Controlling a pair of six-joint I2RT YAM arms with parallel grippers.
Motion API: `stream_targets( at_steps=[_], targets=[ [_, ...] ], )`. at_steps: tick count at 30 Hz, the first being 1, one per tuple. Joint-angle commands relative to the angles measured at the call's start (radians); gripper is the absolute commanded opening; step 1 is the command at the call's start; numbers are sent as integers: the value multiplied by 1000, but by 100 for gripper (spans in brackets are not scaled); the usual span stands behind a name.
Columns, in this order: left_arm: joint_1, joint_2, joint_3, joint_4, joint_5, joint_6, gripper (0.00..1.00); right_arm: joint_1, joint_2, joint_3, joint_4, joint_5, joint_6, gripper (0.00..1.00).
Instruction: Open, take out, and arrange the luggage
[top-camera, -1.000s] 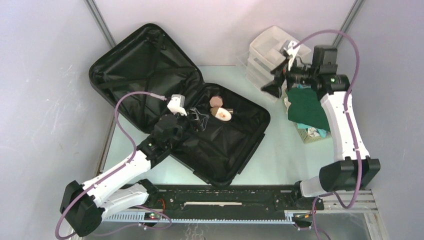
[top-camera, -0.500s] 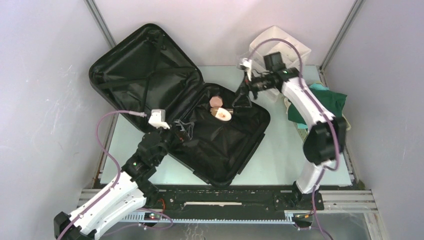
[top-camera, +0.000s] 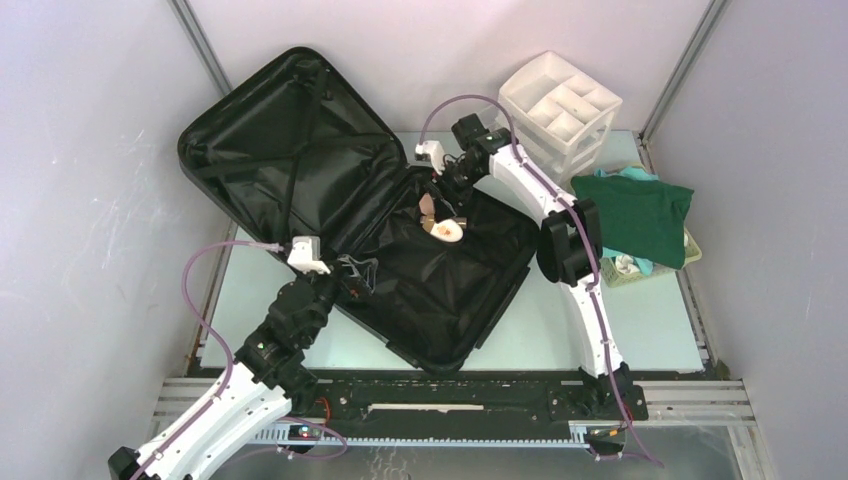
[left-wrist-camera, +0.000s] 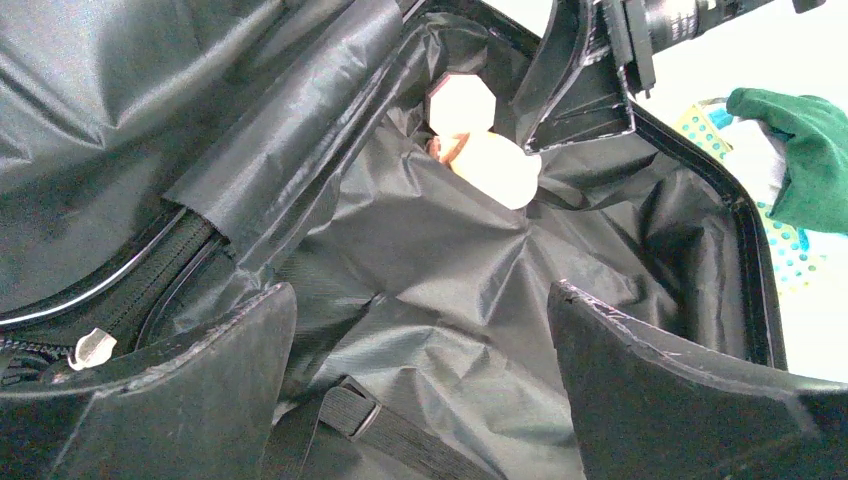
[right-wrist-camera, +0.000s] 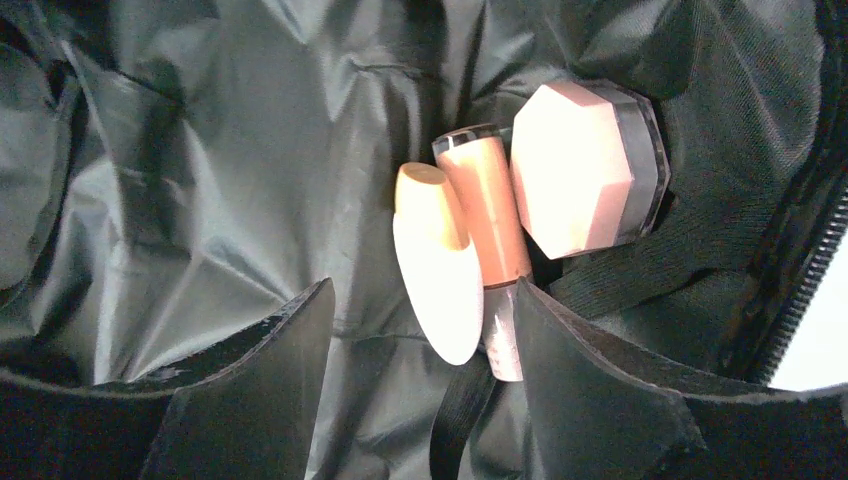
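The luggage (top-camera: 270, 150) is a big black suitcase lying open, its lid propped at the back left and its lined lower half (top-camera: 450, 300) flat on the table. In that half lie a pink faceted jar (right-wrist-camera: 575, 170), an orange tube (right-wrist-camera: 485, 210) and a white oval piece (right-wrist-camera: 438, 275). My right gripper (right-wrist-camera: 422, 290) hangs open right over them (top-camera: 447, 192), its fingers either side of the oval piece and the tube's silver end. My left gripper (left-wrist-camera: 420, 300) stands wide open at the case's near left rim (top-camera: 352, 270), above bare lining and a strap buckle (left-wrist-camera: 350, 405).
A white three-tier drawer organizer (top-camera: 560, 105) stands at the back right. A green cloth (top-camera: 635, 215) drapes over a pale yellow basket (top-camera: 640, 268) to the right of the case. Grey walls close in on both sides.
My right arm has swung from the organizer across to the suitcase and down over the small items, its jaws narrowing. My left arm has drawn back toward the near left and opened fully.
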Motion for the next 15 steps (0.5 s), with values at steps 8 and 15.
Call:
stream_targets(
  at_steps=[8, 15],
  targets=[
    [7, 32, -15, 4, -15, 9, 100, 29, 75, 56, -9, 136, 36, 72],
    [8, 34, -16, 10, -2, 13, 100, 47, 82, 30, -54, 58, 7, 59]
  ],
)
